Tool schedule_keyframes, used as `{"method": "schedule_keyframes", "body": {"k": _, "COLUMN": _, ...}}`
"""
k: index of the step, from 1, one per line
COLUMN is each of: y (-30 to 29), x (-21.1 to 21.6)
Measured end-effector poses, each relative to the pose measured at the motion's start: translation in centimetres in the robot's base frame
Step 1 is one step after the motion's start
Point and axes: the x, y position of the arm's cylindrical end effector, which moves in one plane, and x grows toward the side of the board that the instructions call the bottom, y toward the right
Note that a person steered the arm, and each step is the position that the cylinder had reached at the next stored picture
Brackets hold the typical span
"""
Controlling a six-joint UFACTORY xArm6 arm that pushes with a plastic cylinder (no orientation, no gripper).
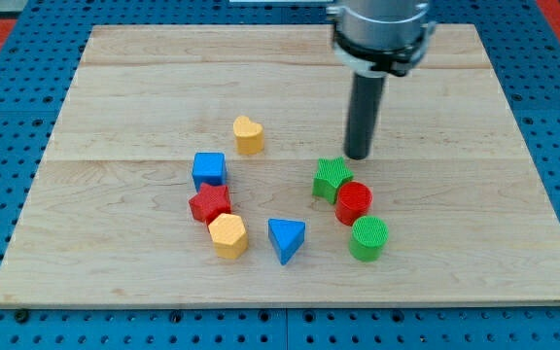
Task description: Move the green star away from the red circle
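Observation:
The green star (331,179) lies right of the board's middle, touching the red circle (354,202) at its lower right. My tip (358,156) is on the board just above and to the right of the green star, a small gap away from it. A green circle (368,238) sits just below the red circle.
A yellow heart (248,134) lies left of my tip. A blue cube (209,170), a red star (209,204) and a yellow hexagon (227,234) cluster at the lower left. A blue triangle (286,239) lies below the green star. The wooden board (115,97) sits on blue pegboard.

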Motion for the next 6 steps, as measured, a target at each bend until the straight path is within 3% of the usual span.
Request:
{"method": "schedule_keyframes", "body": {"k": 1, "y": 1.0, "x": 4.2}}
{"method": "schedule_keyframes", "body": {"k": 4, "y": -4.6, "x": 1.7}}
{"method": "schedule_keyframes", "body": {"k": 5, "y": -3.2, "x": 2.2}}
{"method": "schedule_keyframes", "body": {"k": 6, "y": -3.2, "x": 5.9}}
